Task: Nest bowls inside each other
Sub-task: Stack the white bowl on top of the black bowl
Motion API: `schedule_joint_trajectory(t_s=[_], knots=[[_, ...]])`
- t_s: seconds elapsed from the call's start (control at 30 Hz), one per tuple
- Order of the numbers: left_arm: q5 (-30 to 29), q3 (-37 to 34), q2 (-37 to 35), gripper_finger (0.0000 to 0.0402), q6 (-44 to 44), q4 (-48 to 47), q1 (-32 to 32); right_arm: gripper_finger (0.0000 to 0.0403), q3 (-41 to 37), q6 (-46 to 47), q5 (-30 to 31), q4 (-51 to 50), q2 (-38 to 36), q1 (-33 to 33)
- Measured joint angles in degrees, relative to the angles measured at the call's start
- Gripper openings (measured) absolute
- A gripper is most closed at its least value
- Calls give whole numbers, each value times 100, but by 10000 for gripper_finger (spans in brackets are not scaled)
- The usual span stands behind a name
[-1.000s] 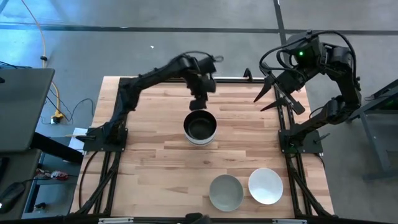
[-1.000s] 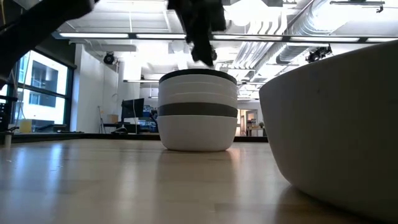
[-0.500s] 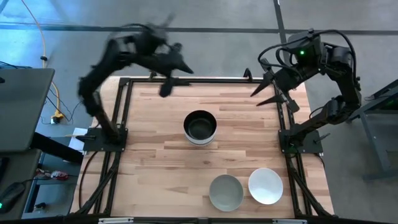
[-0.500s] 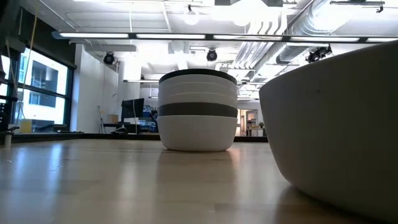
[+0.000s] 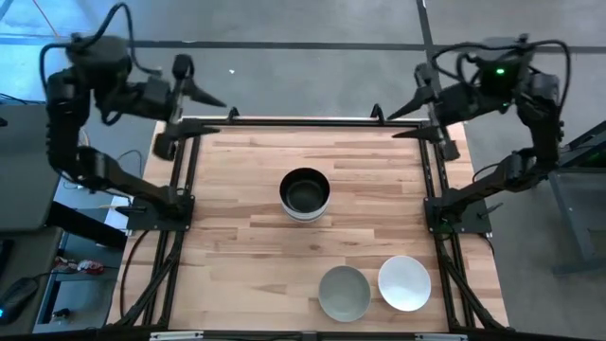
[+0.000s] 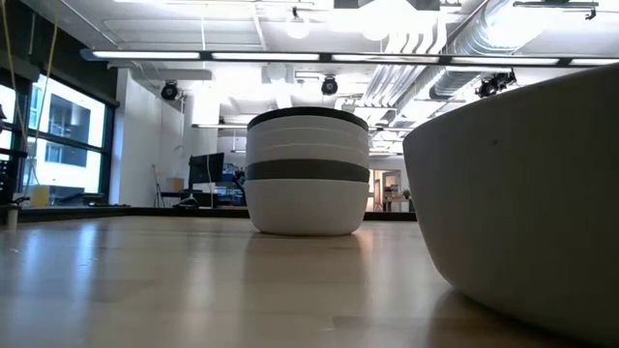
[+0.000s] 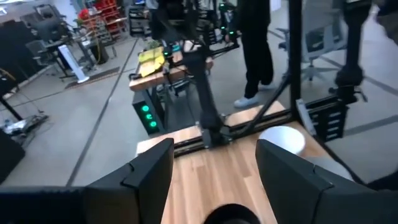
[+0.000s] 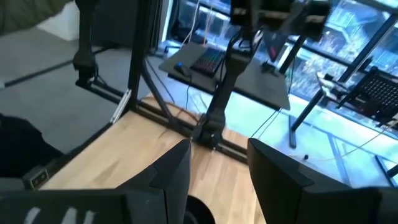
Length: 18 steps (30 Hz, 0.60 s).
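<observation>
Evidently the left arm had just finished a placement and pulled away. A second earlier the left gripper (image 5: 204, 95) had hung directly over the nested stack of bowls (image 5: 305, 194); half a second later it was swinging off, and now it was still moving, by the far left corner of the wooden surface (image 5: 237, 246), fingers spread wide and holding nothing. Its wrist view looked out between the two dark fingers (image 7: 149, 174) toward the surface and the room, with a person's legs (image 7: 255, 56) standing beyond the frame.

At the centre, the stack sat untouched. From above its top bowl looked black inside; from the low view the stack (image 6: 308, 174) showed white bands with a dark band between them, though exactly how many bowls it held was hard to count from those edges.

Toward the near right edge, two bowls remained loose: a white bowl and, just beside it, a grey-green bowl, which was probably the large curve filling the low view's right side.

Over the far right corner, the right gripper (image 5: 414, 106) had also drawn back slightly, fingers apart and empty.

So the task looked mostly done, with two bowls yet to be added.
</observation>
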Motion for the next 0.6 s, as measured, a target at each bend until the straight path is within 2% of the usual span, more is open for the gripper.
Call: schedule_joint_trajectory(t_s=[0.13, 0.3, 0.5, 0.6], knots=[[0, -740, -571, 216, -42, 17, -121, 149, 2, 275, -10, -106, -263, 7], [0, -2027, -1312, 216, -171, 248, -133, 149, -210, 683, -123, -480, -612, 7], [196, -3786, -2282, 216, -377, 1149, -133, 149, -1604, 1036, -258, -513, -1315, 7], [367, -4575, -2749, 216, -510, 1671, -133, 149, -2540, 1171, -260, -88, -1789, 7]])
